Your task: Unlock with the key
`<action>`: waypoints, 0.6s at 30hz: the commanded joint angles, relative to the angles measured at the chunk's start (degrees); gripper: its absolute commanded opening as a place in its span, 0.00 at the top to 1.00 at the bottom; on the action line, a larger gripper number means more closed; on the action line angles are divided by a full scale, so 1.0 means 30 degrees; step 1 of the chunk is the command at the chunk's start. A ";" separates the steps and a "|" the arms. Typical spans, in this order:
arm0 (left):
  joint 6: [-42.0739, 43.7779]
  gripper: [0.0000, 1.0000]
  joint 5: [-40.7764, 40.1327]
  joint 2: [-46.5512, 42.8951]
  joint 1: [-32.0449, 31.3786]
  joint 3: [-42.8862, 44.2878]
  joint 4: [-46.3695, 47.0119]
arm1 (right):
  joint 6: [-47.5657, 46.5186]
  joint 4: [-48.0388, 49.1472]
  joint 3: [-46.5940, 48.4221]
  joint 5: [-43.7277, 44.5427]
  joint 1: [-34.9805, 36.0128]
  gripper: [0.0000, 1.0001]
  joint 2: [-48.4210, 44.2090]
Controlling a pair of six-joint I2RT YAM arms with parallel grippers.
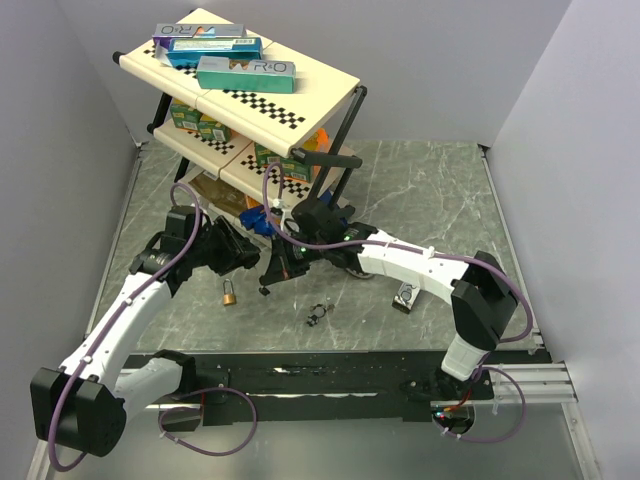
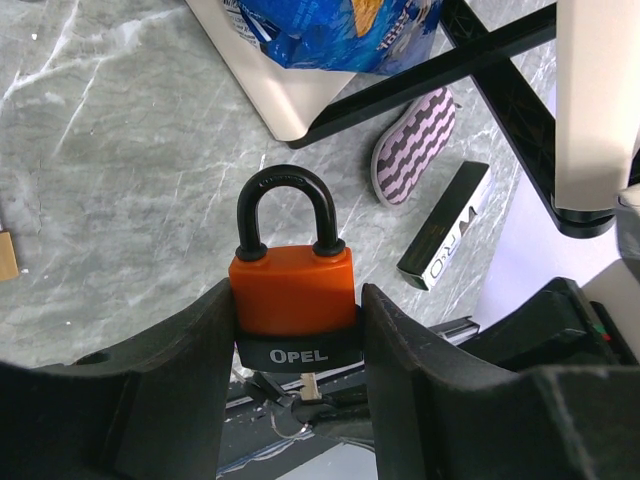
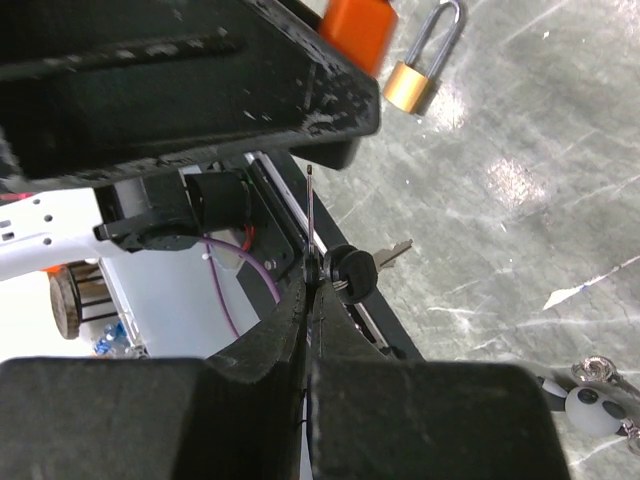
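Grey marbled tabletop (image 1: 420, 200), plain white walls (image 1: 80, 100). Your L claw (image 2: 297, 305) grips the orange padlock (image 2: 292, 285) w/ black curved shackle. R claw (image 3: 308, 300) is pinched on a thin metal key (image 3: 311, 210) at the padlock's base. Brass padlock (image 3: 415, 75) lies nearby.

Padlocks 2: orange padlock (image 2: 293, 290), brass padlock (image 1: 230, 294). Black-headed key (image 3: 352, 270) 1. Keychain (image 1: 318, 315) 1. Boxes (image 1: 246, 72) on rack (image 1: 322, 92) top shelf 3. Black box (image 1: 405, 298) on tabletop 1.

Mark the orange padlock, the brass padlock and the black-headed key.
orange padlock (image 2: 292, 290): left wrist view, orange body.
brass padlock (image 3: 410, 88): right wrist view, brass body.
black-headed key (image 3: 351, 272): right wrist view, black head.
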 commanded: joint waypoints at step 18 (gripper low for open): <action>-0.0215 0.99 0.0714 -0.0136 0.0095 -0.0038 0.1226 | 0.0495 -0.0989 0.2214 0.0758 -0.0389 1.00 0.0956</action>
